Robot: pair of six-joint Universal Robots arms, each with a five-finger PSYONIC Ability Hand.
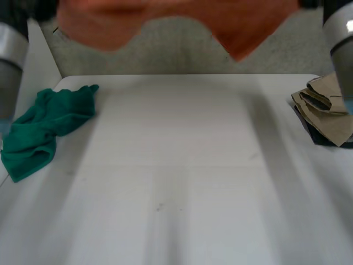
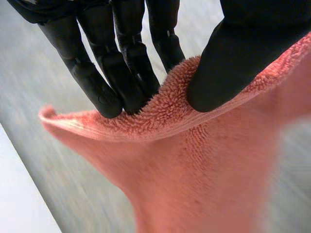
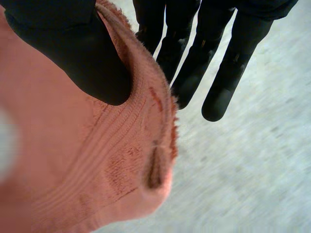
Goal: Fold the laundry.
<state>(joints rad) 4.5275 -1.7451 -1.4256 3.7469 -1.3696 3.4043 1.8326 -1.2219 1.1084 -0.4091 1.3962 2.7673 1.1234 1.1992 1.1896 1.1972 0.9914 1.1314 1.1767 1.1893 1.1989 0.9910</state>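
An orange-pink towel (image 1: 176,22) hangs spread high above the far edge of the white table (image 1: 176,165), its lower edge sagging in two lobes. In the left wrist view my left hand (image 2: 228,63) pinches the towel's (image 2: 194,160) hemmed edge between thumb and straight fingers. My right hand (image 3: 73,53) pinches the towel (image 3: 73,165) near a corner with a small label, thumb pressed on the cloth and fingers behind it. Both grey arms rise at the sides of the head view.
A crumpled green cloth (image 1: 44,130) lies at the table's left edge. A folded tan cloth (image 1: 325,107) sits on a dark garment (image 1: 322,138) at the right edge. A grey wall stands beyond the table.
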